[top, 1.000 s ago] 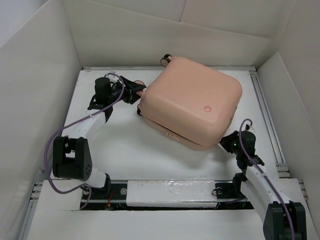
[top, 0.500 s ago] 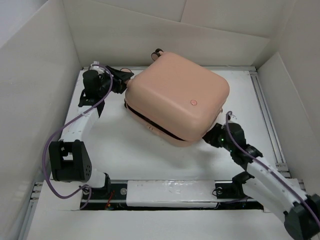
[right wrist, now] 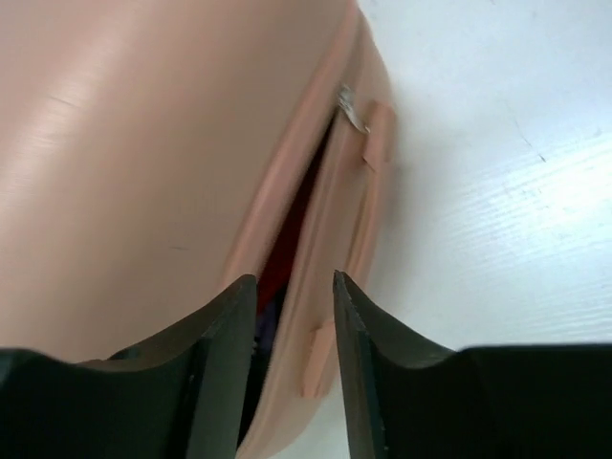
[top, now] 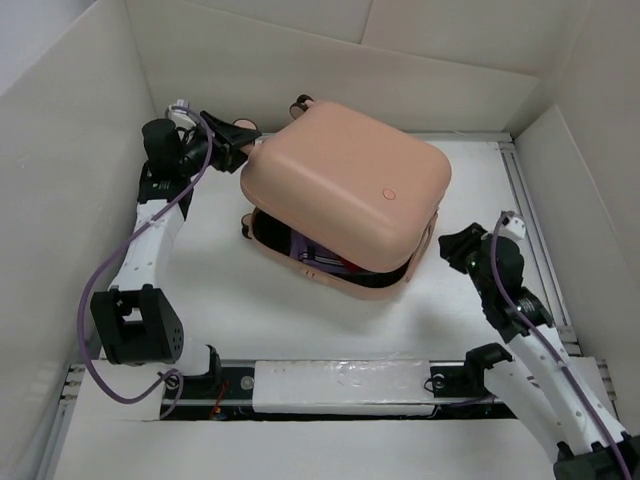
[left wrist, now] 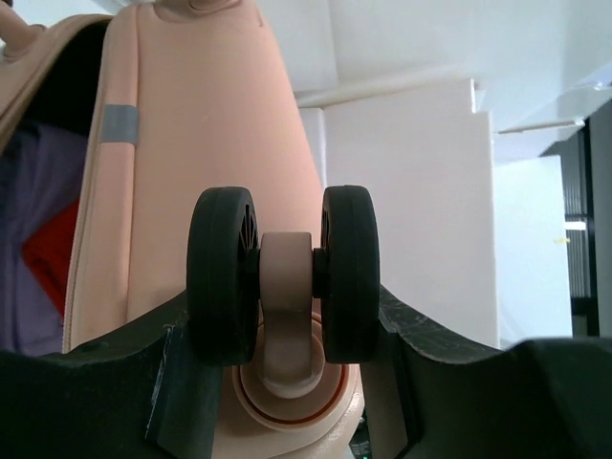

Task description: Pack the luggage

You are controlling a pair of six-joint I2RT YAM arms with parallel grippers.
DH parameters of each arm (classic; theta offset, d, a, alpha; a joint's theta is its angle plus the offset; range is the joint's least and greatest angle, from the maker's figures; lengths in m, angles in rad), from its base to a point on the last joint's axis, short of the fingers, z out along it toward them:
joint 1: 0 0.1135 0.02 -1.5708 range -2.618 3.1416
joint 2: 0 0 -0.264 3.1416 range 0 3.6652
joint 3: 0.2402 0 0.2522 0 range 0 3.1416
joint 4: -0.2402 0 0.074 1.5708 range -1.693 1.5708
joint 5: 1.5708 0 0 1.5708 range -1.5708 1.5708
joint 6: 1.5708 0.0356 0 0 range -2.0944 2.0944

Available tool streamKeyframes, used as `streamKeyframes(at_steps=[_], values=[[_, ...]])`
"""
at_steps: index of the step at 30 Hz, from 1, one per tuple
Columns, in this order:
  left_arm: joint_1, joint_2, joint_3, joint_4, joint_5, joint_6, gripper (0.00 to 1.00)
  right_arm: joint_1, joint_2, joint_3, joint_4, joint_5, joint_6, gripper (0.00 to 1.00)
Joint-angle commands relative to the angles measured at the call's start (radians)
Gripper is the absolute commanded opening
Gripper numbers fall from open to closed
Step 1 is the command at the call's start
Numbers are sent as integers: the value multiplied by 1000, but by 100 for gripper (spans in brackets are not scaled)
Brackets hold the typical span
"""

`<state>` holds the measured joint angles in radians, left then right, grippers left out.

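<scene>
Left arm stretches to the far-left corner, left gripper [left wrist: 284,311] clenched on 1 caster wheel [left wrist: 284,273] of the 1 luggage [top: 345,190], which lies mid-table with its lid ajar. Right arm is bent by the right edge; right gripper [right wrist: 290,287] sits at the shell rim, grasp unclear.

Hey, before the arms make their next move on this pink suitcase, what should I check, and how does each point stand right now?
1. Left end effector grip: ok, shut on the caster wheel, which sits between its fingers.
2. Luggage lid raised: ok, a gap shows along the near edge.
3. Contents clear of the seam: cannot tell; purple and red items lie inside.
4. Right end effector placed: ok, open, astride the lower shell rim.
5. Right fingers touching that rim: cannot tell.
</scene>
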<state>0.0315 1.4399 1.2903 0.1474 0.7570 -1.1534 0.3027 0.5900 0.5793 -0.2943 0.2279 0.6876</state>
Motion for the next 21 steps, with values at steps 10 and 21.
streamKeyframes(at_steps=[10, 21], values=[[77, -44, -379, 290, 21, 50, 0, -134, 249, -56, 355, -143, -272, 14], [77, 51, -392, 348, -5, 50, 0, -62, 447, -211, 647, -438, -77, 6]])
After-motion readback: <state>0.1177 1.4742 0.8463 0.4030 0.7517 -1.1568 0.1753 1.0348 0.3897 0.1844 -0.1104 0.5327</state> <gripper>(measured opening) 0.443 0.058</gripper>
